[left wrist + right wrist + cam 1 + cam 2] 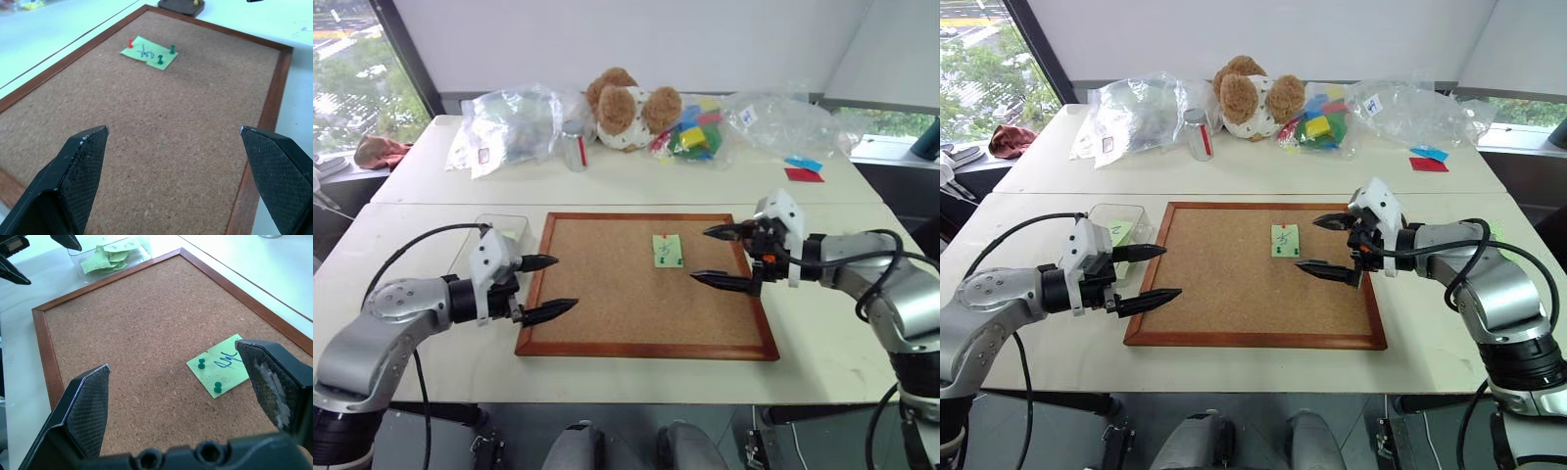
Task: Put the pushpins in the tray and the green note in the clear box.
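Observation:
A pale green note (pixel 667 251) with a dark scribble lies on the corkboard (pixel 607 304), held by a red pushpin (pixel 130 43) and two green pushpins (pixel 172 49) (pixel 160 59). My right gripper (pixel 699 254) hovers open just right of the note, one finger on each side of its edge. Over the board's left rim, my left gripper (pixel 564 284) is open and holds nothing. The clear box (pixel 499 227), holding green slips (pixel 110 254), stands left of the board behind the left gripper. A dark brown tray (pixel 181 5) lies beyond the board's right edge.
At the back of the table are a teddy bear (pixel 626 106), clear plastic bags (pixel 509 122), a metal can (pixel 575 145), coloured toy blocks (pixel 693 132) and blue and red pieces (pixel 803 168). A red cloth (pixel 380 149) lies far left.

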